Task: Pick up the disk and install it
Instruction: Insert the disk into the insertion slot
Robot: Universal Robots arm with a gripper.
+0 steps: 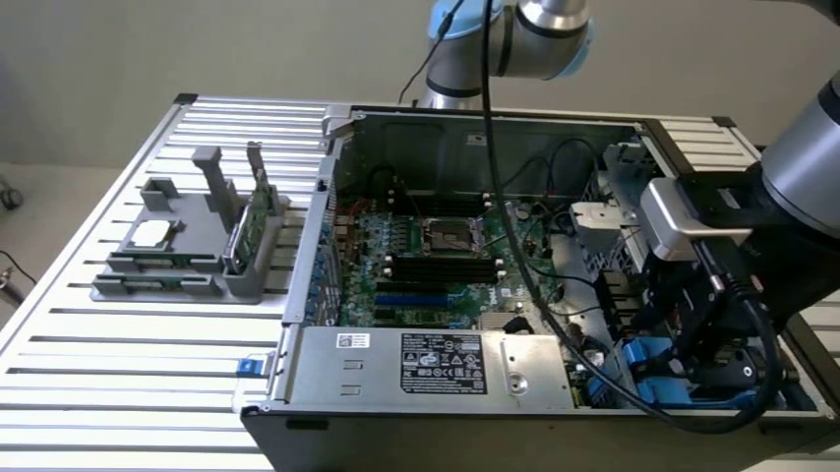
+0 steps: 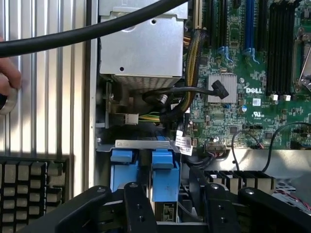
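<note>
Hand [image 2: 177, 209] low over disk [image 2: 165, 178] in drive bay [image 2: 141, 144], fingers [image 2: 138, 208] apart

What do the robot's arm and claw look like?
The arm is made of fat silver-grey tubes with a light blue cap at one joint. Thick black cables hang off it. The claw is black, with chunky fingers dotted with small screw holes.

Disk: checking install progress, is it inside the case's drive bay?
Yes, the disk stands in the bay, under its metal bracket and beside another blue carrier.
</note>
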